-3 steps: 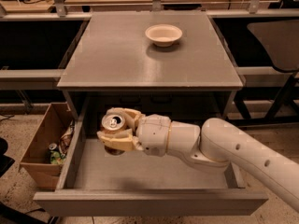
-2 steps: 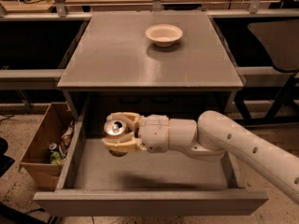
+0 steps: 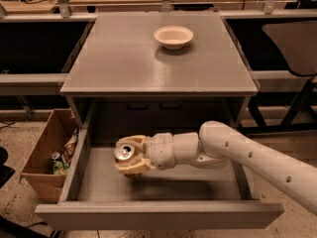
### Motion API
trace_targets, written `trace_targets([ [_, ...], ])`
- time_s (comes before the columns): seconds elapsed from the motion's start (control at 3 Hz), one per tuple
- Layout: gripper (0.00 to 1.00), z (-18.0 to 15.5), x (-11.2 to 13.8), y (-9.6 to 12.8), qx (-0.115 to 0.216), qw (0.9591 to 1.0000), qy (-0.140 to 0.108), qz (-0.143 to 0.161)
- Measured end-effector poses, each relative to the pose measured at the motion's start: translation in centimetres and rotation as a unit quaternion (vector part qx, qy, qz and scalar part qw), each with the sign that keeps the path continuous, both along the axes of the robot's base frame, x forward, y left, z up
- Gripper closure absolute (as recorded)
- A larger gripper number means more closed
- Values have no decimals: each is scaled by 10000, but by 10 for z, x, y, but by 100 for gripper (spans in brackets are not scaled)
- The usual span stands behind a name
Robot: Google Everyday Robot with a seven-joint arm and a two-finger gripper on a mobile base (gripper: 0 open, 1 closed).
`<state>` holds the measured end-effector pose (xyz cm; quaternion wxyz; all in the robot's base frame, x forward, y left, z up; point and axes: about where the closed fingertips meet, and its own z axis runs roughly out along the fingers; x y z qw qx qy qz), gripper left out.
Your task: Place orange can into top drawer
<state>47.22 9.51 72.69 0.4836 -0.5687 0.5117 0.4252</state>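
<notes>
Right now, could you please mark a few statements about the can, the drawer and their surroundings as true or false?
1. The tool grips the can over the left part of the open drawer. True.
2. The can lies released on the drawer floor. False: it sits in the tool's grip, top facing up, with its shadow on the floor beneath.
3. A bowl stands on the cabinet top. True.
4. The cardboard box stands on the right side of the picture. False: it is on the floor at the left, beside the drawer.
</notes>
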Motion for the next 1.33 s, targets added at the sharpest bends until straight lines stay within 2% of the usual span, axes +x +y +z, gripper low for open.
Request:
trace_targets([
  [0.33, 100, -31, 1, 2, 7, 9998, 57, -179],
  [0.67, 81, -32, 3, 3, 7, 9998, 61, -214],
  [1.0, 51, -32, 3, 3, 7, 9998, 61, -213],
  [1.33, 27, -32, 3, 3, 7, 9998, 61, -213],
])
